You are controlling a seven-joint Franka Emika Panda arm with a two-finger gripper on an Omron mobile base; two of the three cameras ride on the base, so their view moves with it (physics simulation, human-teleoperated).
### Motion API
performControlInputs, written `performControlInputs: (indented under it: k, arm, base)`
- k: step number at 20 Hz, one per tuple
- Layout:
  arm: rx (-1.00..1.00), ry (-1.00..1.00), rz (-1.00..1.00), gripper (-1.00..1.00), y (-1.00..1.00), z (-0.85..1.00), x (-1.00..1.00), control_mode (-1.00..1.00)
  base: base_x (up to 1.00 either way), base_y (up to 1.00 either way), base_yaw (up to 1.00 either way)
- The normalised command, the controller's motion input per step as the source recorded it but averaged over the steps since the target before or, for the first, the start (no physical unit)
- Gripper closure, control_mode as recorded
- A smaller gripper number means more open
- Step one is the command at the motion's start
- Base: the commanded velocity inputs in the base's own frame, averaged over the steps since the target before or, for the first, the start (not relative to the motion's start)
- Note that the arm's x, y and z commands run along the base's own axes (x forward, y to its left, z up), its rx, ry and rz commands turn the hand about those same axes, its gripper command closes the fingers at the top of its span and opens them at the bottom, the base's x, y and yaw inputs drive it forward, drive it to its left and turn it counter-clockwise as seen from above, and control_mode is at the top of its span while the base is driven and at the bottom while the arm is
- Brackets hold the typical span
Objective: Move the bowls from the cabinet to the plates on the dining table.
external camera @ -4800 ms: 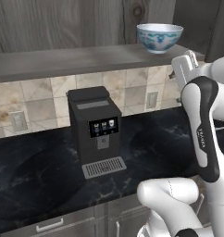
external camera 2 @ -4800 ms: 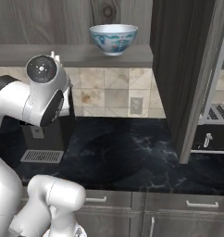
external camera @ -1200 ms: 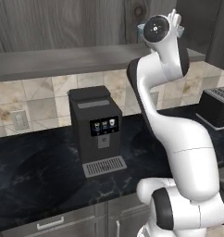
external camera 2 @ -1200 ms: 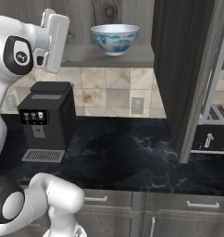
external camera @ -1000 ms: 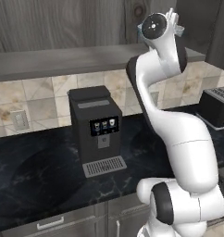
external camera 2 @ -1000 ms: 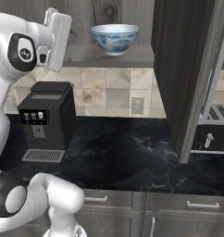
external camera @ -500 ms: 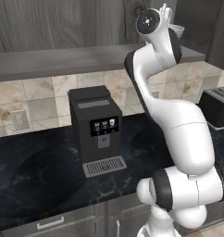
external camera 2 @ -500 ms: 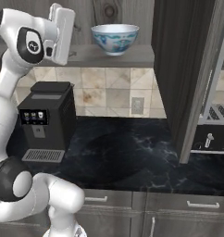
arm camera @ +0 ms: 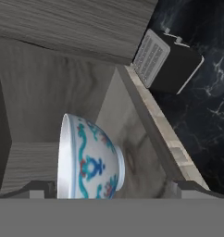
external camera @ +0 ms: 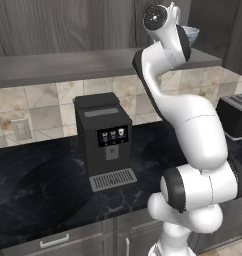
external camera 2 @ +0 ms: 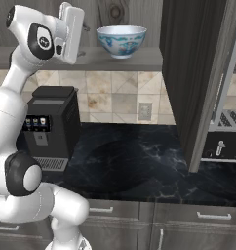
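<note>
From the left base view I see little of the white bowl with the blue pattern (external camera: 191, 34): the arm's upper links cover most of it, and only a sliver of rim and wall shows past the wrist on the right. The gripper (external camera: 176, 11) itself is largely masked there by the wrist housing, so I cannot read its fingers from that side. The coffee machine (external camera: 104, 140) stands in plain sight on the black marble worktop (external camera: 33, 190), and a toaster (external camera: 235, 116) is cut off at the right edge. In the right base view the bowl (external camera 2: 122, 40) sits upright and fully visible on the cabinet (external camera 2: 139, 57) shelf, near the dark open door (external camera 2: 195, 73). The hand's white body (external camera 2: 71, 33) is raised to shelf height, left of the bowl and apart from it; its fingertips (external camera 2: 83, 40) are hard to make out against the wood. The toaster at the far right is partly cropped. In the hand view the bowl (arm camera: 88, 159) appears rolled on its side by the camera's tilt, resting on the shelf between the two fingertip ends low in the frame, touching neither. The jaws stand spread at full width and hold nothing.
</note>
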Motion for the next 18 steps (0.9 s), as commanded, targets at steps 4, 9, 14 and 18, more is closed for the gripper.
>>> performControlInputs:
  k: [4, 9, 14, 18]
  arm:
    - [0.00, 0.01, 0.00, -1.00, 0.00, 0.00, 0.31, -1.00]
    - [-0.01, 0.00, -0.02, -1.00, 0.03, 0.00, 0.32, -1.00]
    - [-0.01, 0.00, -0.04, -1.00, 0.03, 0.00, 0.33, -1.00]
    - [0.00, 0.00, -0.04, -1.00, 0.05, 0.00, 0.32, -1.00]
  base:
    - [0.00, 0.00, 0.00]
    - [0.00, 0.00, 0.00]
    - [0.00, 0.00, 0.00]
    - [0.00, 0.00, 0.00]
